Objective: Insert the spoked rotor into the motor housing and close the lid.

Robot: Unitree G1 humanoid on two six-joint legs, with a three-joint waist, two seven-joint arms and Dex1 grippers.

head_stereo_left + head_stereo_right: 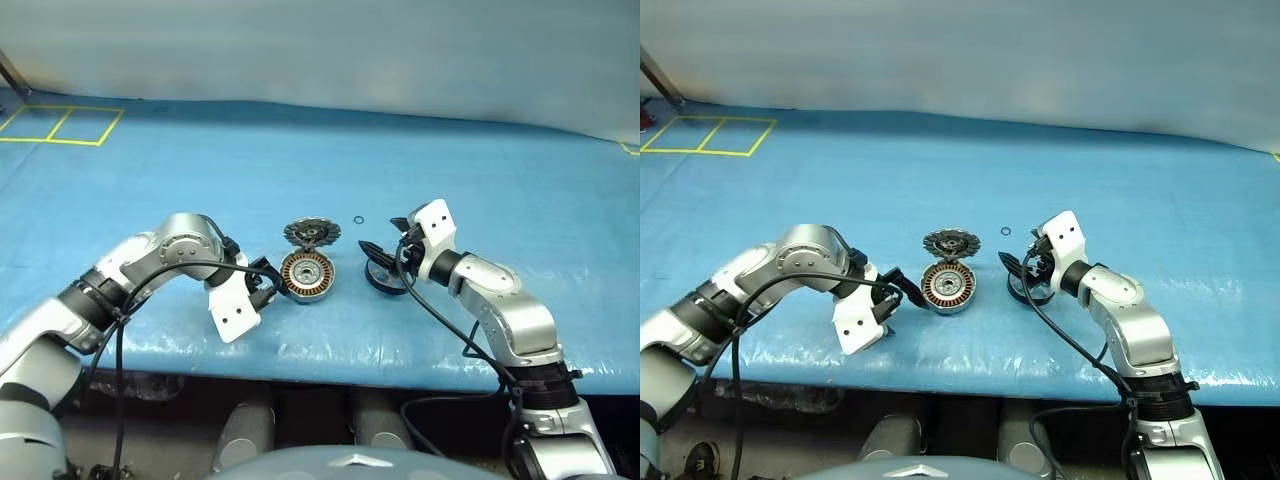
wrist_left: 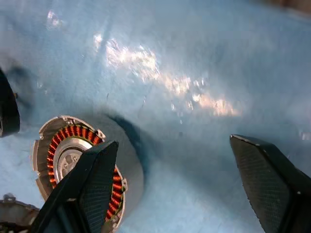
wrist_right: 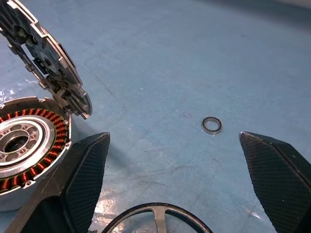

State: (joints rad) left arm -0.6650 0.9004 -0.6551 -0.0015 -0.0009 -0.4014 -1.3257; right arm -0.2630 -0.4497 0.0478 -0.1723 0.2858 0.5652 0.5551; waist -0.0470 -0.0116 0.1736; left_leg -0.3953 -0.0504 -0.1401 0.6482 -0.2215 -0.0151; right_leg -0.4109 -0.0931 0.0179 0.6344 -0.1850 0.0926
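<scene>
While both end effectors gape wide, 1 spoked rotor (image 3: 155, 216), 1 motor housing (image 1: 306, 276), 1 lid (image 1: 311, 233) lie.

Even, bright overhead light; white glare streaks on the glossy blue table (image 2: 160, 77) cover, strongest along its near edge. Soft short shadows; the left wrist view looks slightly blurred.

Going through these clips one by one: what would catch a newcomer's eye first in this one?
The motor housing stands mid-table on the blue sheet, its copper windings bare, with the lid propped tilted against its far rim. Both grippers flank it with fingers open: the left gripper close beside it, the right gripper above the spoked rotor lying flat. A small ring lies apart, farther back.
</scene>
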